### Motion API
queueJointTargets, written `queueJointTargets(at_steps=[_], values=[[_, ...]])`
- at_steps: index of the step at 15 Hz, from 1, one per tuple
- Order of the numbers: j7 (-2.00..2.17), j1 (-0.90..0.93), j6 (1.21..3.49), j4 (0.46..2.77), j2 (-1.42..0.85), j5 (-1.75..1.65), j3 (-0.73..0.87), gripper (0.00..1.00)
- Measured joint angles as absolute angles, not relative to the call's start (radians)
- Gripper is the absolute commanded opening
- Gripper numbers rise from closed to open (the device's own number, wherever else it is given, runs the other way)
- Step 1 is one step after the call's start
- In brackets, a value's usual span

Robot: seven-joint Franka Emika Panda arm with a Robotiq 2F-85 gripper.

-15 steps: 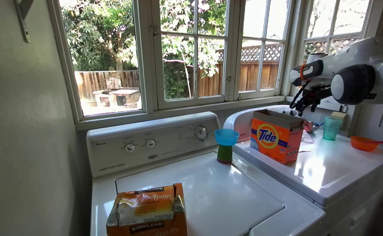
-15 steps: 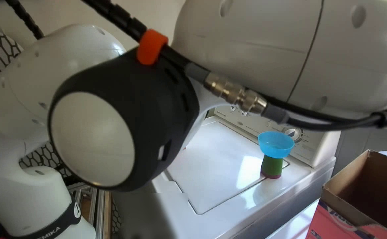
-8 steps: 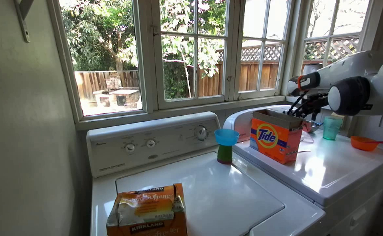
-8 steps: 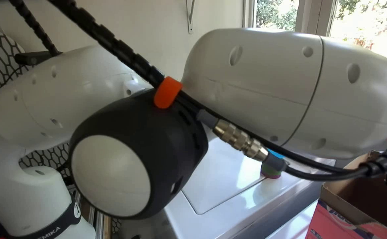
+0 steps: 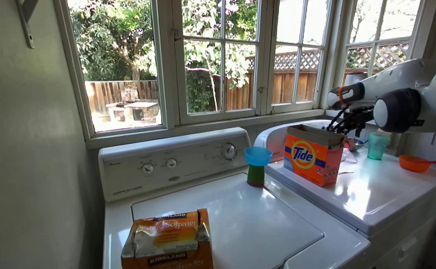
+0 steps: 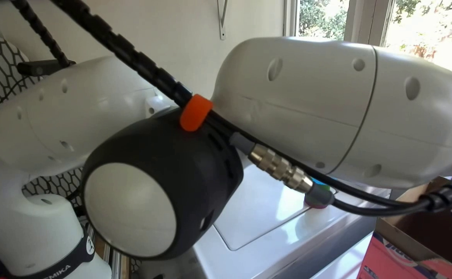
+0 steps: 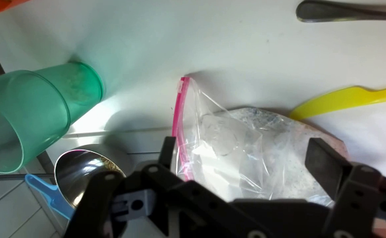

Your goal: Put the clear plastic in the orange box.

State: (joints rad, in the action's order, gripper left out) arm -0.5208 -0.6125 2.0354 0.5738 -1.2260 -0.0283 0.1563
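In an exterior view the boldest word is "Tide", set across a yellow ring on the front of the orange box [image 5: 309,158], which stands upright with its top open on the white bench [image 5: 386,186], right of centre in the frame. The finer print on it is too small to read. At the lower left of the same frame, a softener package [image 5: 167,241] reads "KIRKLAND" twice and "Fabric Softener", its lowest line cut by the frame edge. Lettering on the control panel [image 5: 188,160] beyond it is too small to make out. In an exterior view a black band [image 6: 76,256] at the lower left, around the robot's base, shows the letters "MIKA".

The clear plastic [image 7: 235,158], a bag with a pink zip strip [image 7: 179,109], lies at the lower centre of the wrist view, partly hidden by the gripper [image 7: 244,154]. The fingers are spread wide, one toward each side of the bag; the one at frame left overlaps the strip, and whether they touch cannot be told. A speckled, rounded thing [image 7: 295,148] shows at and through the bag's right part, a yellow utensil [image 7: 351,99] meeting its upper edge. At frame left are a green cup [image 7: 47,102] and, below it, a steel bowl [image 7: 77,175].
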Motion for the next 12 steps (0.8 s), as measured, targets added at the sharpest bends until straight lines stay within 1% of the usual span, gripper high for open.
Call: queueJointTargets(at_steps=[12], values=[[-0.457, -0.593, 2.001, 0.522, -1.334, -0.047, 0.150, 1.00]])
